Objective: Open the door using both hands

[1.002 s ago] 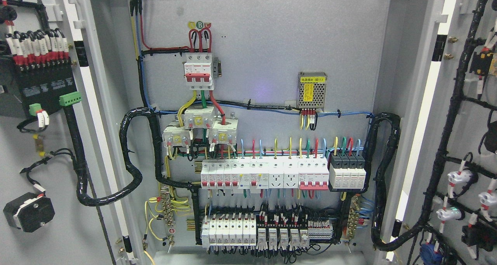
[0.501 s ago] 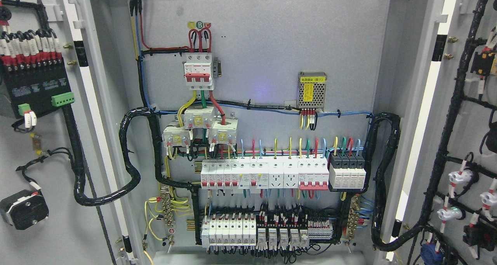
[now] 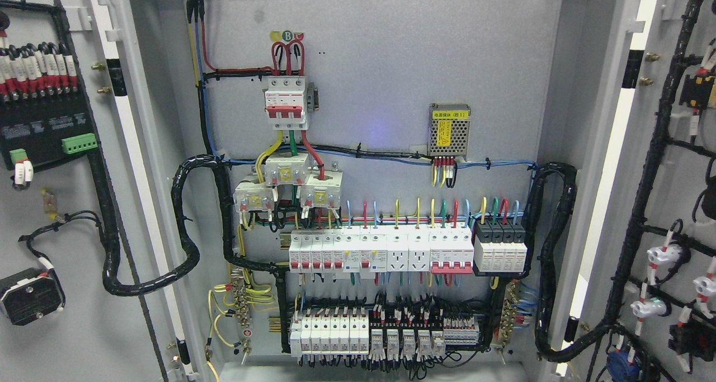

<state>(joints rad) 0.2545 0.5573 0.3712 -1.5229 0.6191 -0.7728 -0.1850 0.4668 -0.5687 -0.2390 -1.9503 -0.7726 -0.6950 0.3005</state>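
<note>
We see the cabinet back panel (image 3: 391, 63) fully exposed, with both doors swung wide. The left door (image 3: 67, 231) fills the picture's left edge, the right door (image 3: 671, 175) its right edge, each showing its inner face with black cable looms. Rows of breakers (image 3: 380, 253) sit mid-panel, a main breaker (image 3: 286, 102) above, a small power supply (image 3: 449, 129) to its right. Neither hand is in view, so we cannot tell the state of the fingers.

No robot body in view.
</note>
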